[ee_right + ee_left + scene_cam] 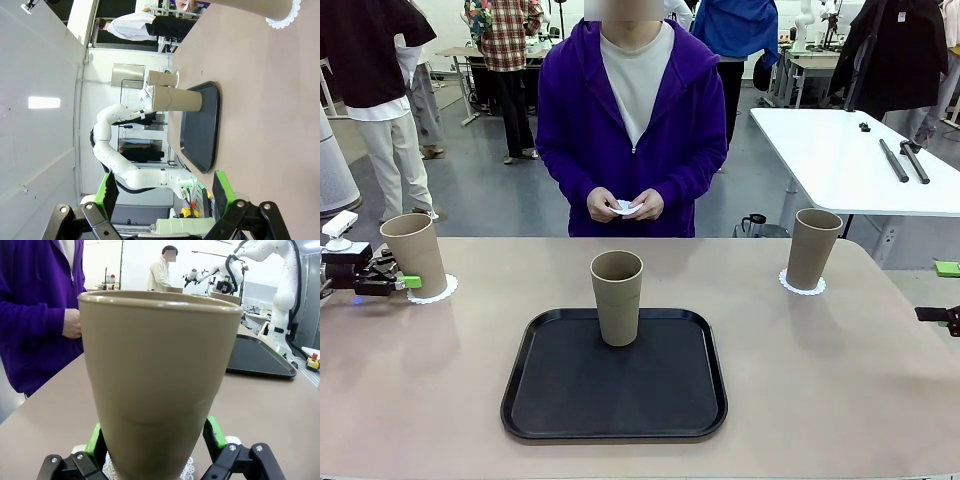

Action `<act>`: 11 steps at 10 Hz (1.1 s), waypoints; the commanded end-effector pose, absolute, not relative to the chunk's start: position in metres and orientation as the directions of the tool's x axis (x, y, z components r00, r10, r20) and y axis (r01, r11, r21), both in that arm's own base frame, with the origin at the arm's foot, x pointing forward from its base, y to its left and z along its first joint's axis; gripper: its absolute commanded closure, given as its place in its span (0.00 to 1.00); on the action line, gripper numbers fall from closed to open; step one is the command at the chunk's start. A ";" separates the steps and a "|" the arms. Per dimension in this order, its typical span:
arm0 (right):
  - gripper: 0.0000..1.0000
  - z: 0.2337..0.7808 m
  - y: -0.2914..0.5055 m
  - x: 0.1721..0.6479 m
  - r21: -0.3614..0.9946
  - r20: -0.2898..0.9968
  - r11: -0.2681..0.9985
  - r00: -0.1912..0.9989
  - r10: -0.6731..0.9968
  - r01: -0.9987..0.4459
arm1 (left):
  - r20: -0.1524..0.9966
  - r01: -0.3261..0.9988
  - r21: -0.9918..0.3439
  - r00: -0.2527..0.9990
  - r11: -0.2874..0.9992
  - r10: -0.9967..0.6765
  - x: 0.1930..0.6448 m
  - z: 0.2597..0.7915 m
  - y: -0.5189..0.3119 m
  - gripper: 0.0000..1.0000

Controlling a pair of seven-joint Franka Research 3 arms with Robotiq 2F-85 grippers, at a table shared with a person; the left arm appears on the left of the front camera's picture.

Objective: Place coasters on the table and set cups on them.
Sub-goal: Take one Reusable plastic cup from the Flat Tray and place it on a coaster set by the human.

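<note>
Three beige cups stand on the tan table point(840, 380). The left cup point(413, 255) rests on a white coaster point(435, 290). My left gripper point(405, 283) is open at its base. Up close, this cup point(160, 380) rises between the green pads point(216, 432) of my left gripper point(155, 437), with the coaster's lace edge point(187, 471) under it. The right cup point(813, 248) stands on a coaster point(802, 286). The middle cup point(617, 297) stands on the black tray point(570, 400). My right gripper point(942, 291) hangs open at the right edge, and its jaws point(165, 192) hold nothing.
The person stands at the far side and holds a white coaster point(626, 208) in both hands. A white table point(850, 160) with black rods stands behind on the right. The right wrist view shows the tray point(200, 127) and middle cup point(175, 100) sideways.
</note>
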State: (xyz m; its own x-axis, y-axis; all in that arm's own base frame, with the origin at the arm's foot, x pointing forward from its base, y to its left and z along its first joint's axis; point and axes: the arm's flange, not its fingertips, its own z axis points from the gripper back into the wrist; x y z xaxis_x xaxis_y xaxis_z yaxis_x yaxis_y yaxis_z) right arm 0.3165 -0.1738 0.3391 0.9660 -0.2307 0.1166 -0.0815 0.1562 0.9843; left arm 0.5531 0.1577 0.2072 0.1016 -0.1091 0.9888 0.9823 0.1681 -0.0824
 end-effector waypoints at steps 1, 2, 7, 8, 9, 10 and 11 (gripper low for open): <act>0.00 0.340 -0.173 0.317 0.985 0.124 0.150 0.965 -0.231 -0.091 | 0.985 0.988 -0.046 0.069 0.144 -0.160 0.551 0.208 0.161 0.00; 0.00 0.340 -0.173 0.317 0.985 0.124 0.150 0.965 -0.231 -0.091 | 0.978 0.990 -0.042 0.069 0.136 -0.198 0.549 0.207 0.161 0.00; 0.00 0.340 -0.173 0.317 0.985 0.124 0.150 0.965 -0.231 -0.091 | 0.924 0.985 0.012 0.056 0.174 -0.377 0.541 0.215 0.176 0.00; 0.00 0.340 -0.173 0.317 0.985 0.124 0.150 0.965 -0.231 -0.091 | 0.903 0.981 0.010 0.075 0.196 -0.424 0.536 0.223 0.185 0.00; 0.00 0.340 -0.173 0.317 0.985 0.124 0.150 0.965 -0.231 -0.091 | 0.878 0.972 0.033 0.084 0.234 -0.472 0.528 0.237 0.195 0.00; 0.00 0.340 -0.173 0.317 0.985 0.124 0.150 0.965 -0.231 -0.091 | 0.855 0.949 0.035 0.134 0.312 -0.501 0.521 0.260 0.203 0.00; 0.00 0.340 -0.173 0.317 0.985 0.124 0.150 0.965 -0.231 -0.091 | 0.842 0.924 0.054 0.162 0.379 -0.515 0.513 0.289 0.208 0.00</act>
